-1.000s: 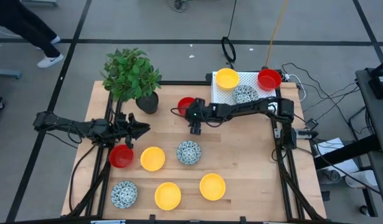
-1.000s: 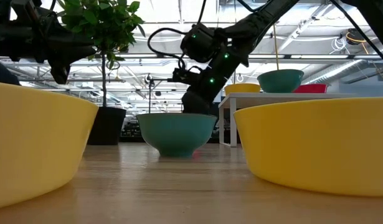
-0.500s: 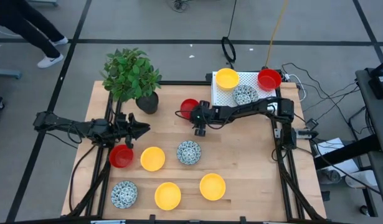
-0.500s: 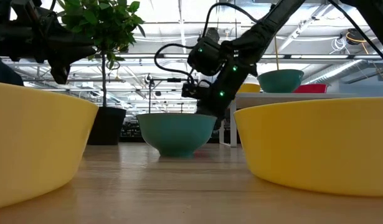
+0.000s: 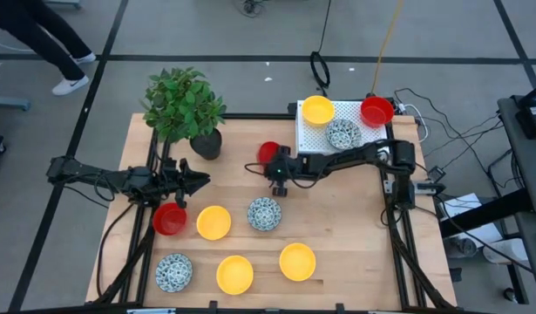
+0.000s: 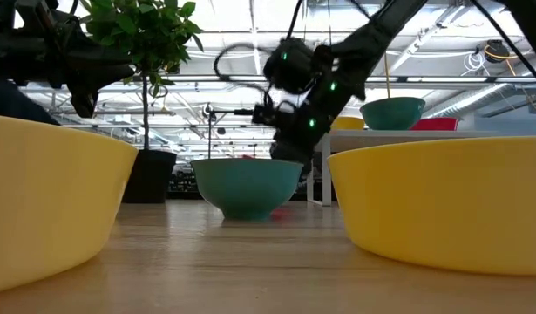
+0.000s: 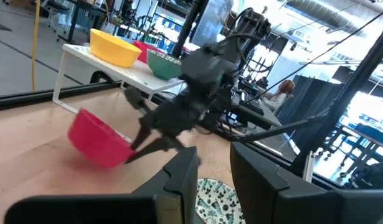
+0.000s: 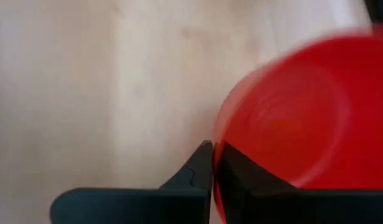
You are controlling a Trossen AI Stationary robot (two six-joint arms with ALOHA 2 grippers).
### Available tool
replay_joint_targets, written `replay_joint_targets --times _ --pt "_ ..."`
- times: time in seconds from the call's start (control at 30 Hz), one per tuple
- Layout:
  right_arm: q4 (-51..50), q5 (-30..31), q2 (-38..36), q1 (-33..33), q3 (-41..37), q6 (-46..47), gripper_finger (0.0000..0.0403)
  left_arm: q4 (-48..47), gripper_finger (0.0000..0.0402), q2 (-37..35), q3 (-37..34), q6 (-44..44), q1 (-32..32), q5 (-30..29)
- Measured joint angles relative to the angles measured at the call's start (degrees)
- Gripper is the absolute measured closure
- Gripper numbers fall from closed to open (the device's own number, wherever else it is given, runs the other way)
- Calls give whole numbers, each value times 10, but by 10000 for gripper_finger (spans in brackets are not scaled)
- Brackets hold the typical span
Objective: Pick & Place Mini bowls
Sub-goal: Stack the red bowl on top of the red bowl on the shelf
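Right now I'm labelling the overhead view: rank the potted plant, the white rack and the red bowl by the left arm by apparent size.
1. White rack and potted plant: close in footprint, so I won't rank them.
2. Red bowl by the left arm: clearly smallest.

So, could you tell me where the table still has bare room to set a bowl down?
The wood is bare between the yellow bowl and the right arm's base, and along the front right edge. It is crowded around the bowls near the left gripper, and the white rack holds three bowls.
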Motion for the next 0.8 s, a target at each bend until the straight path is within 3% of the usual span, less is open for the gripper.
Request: replay_joint_targets --times 0.27,0.43,0.6,0.7,0.8 --pt "4 19 -129 55 0 -45 402 0 304 0 0 0 0 0" --pt "-22 120 -234 71 0 -47 402 0 304 0 0 0 0 0" --pt "-105 258 -338 56 1 -34 402 0 304 0 0 0 0 0" --pt "-175 317 -396 32 1 21 402 0 304 0 0 0 0 0" --pt "-256 335 -445 3 1 111 402 0 304 0 0 0 0 0"
